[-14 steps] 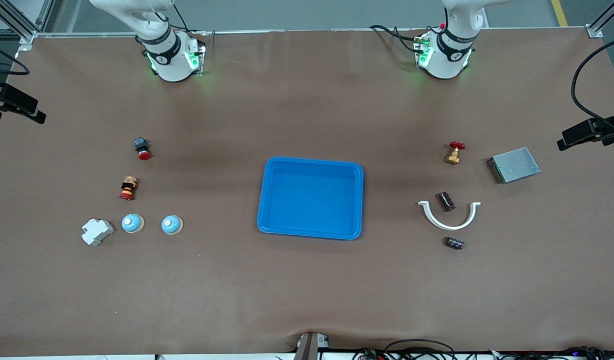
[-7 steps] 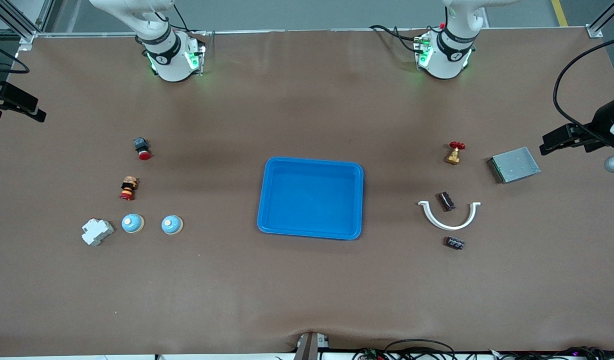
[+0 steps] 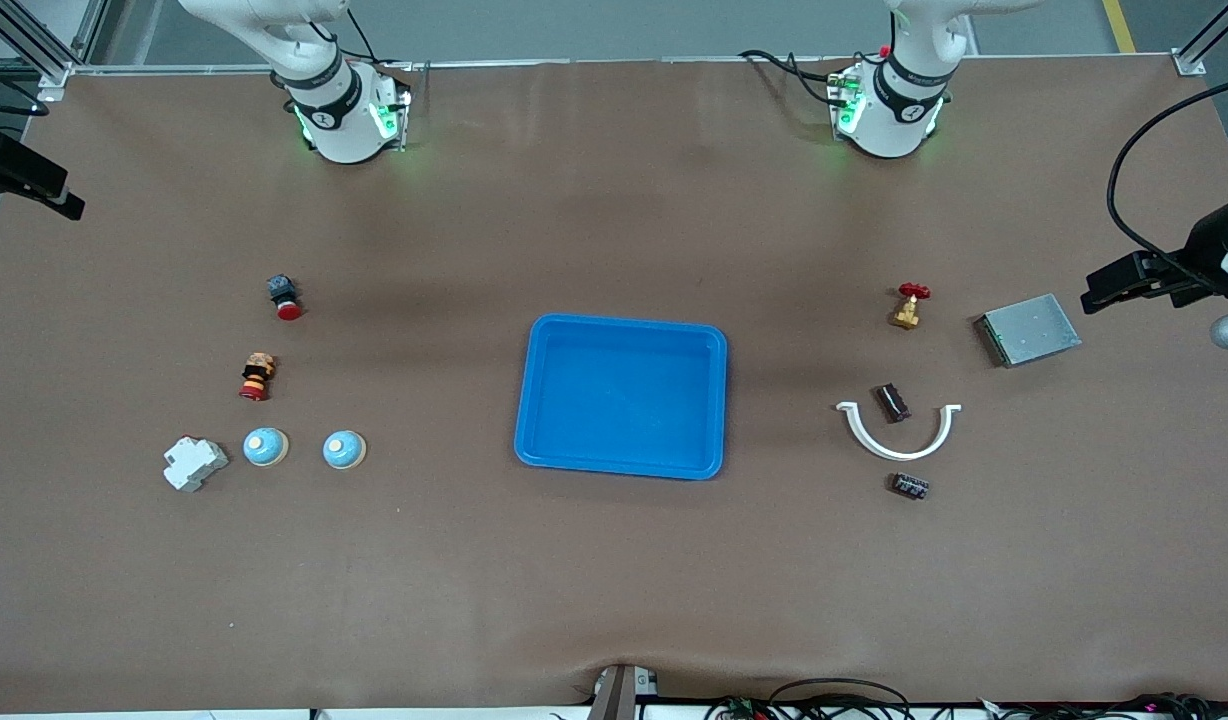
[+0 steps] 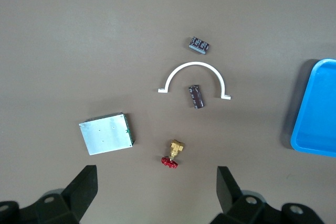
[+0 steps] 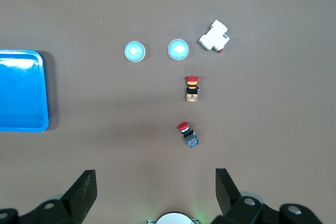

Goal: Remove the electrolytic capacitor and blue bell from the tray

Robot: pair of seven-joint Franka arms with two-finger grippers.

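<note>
Currently, the shallow bright-blue plastic tray (image 3: 621, 396) lies empty; your left gripper (image 4: 157, 192) and right gripper (image 5: 156, 195), both wide open, need only wait.

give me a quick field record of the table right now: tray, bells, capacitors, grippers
tray: empty, mid-table
blue bells: side by side on the table, toward the right arm's end
capacitors: on the table toward the left arm's end, one inside the white arc
left gripper: open, high over the valve
right gripper: open, holding nothing
</note>
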